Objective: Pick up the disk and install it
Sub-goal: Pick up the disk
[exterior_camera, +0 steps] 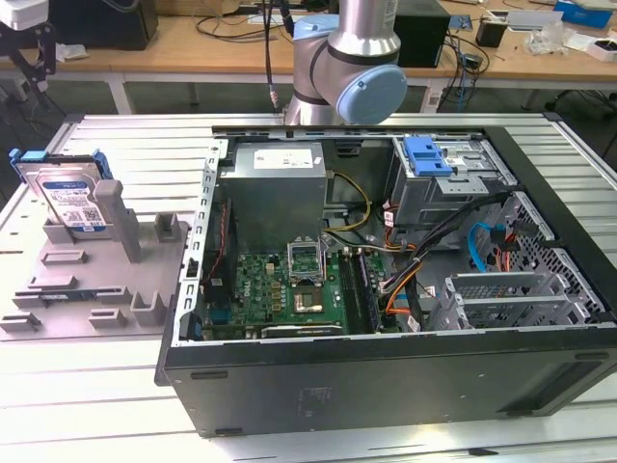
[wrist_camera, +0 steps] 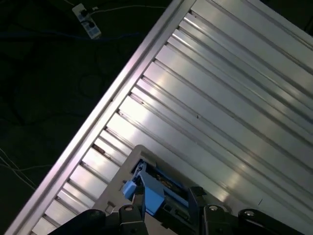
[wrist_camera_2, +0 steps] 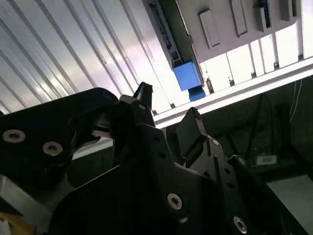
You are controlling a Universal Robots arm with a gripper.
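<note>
1 ribbed aluminium table (exterior_camera: 96,405) carries everything. On it lies 1 open black computer case (exterior_camera: 386,376) toward the exterior view's right, side panel off, green motherboard (exterior_camera: 289,289) and grey power supply (exterior_camera: 275,183) exposed inside. The robot arm (exterior_camera: 347,68) rises behind the case's far edge, silver tube with a light-blue joint cap. Inside the case's far corner on the exterior view's right sits a grey metal cage with a lighter-blue latch (exterior_camera: 429,154) on top. 1 grey slotted fixture (exterior_camera: 106,280) rests on the table, just beside the case on the exterior view's left. The disk (exterior_camera: 69,198) stands in that fixture at its far end, on edge and leaning back, white-and-blue label facing the camera, blue bracket around it, well apart from the case. In the first wrist view the disk (wrist_camera: 152,188) shows in the gap between the 2 fingertips of the gripper (wrist_camera: 167,191), but farther off, not touching either. In the second wrist view the gripper (wrist_camera_2: 168,105) has its 2 black fingers (wrist_camera_2: 190,128) spread apart with nothing pinched between them, and the disk's blue bracket (wrist_camera_2: 187,77) sits at the fixture's (wrist_camera_2: 230,24) edge beyond.
</note>
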